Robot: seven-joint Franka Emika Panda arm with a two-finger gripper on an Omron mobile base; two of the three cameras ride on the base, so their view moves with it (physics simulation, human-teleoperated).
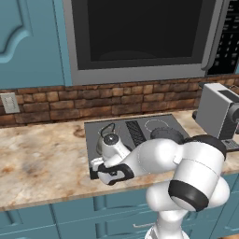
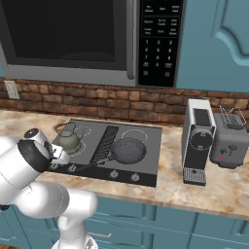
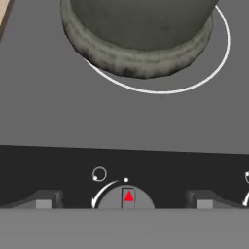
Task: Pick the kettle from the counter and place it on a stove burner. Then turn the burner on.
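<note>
Spread apart and holding nothing, the gripper [image 3: 124, 203] hangs low over the front control strip of the cooktop [image 2: 151, 146], its two dark fingertips [image 3: 46, 200] at about 9 and 3 o'clock of one grey knob [image 3: 126, 198], which sits between them untouched. We see a red triangle on that knob and a small white dot just past its 12 o'clock.

Going left to right along the counter [image 1: 42, 158], we count one wall outlet [image 1: 9, 102], one kettle [image 1: 108, 141], one dark frying pan [image 2: 128, 150], one coffee machine [image 2: 197, 141] and one toaster [image 2: 229, 138]. We count four knobs along the cooktop's front edge in the right base view.

The arm reaches forward and down from the base, elbow bent high, forearm sloping leftward in the left base view so that the hand [image 1: 109, 172] sits just in front of the cooktop at the kettle's 6 o'clock.

We see the kettle standing upright on the stove burner [image 3: 160, 87], the solid white ring at the cooktop's left front. It is squat and grey-green, dome-shaped, with a knobbed lid and a thin wire handle arching over it; from the hand view its mottled base covers much of the ring, leaving the ring's near arc showing.
</note>
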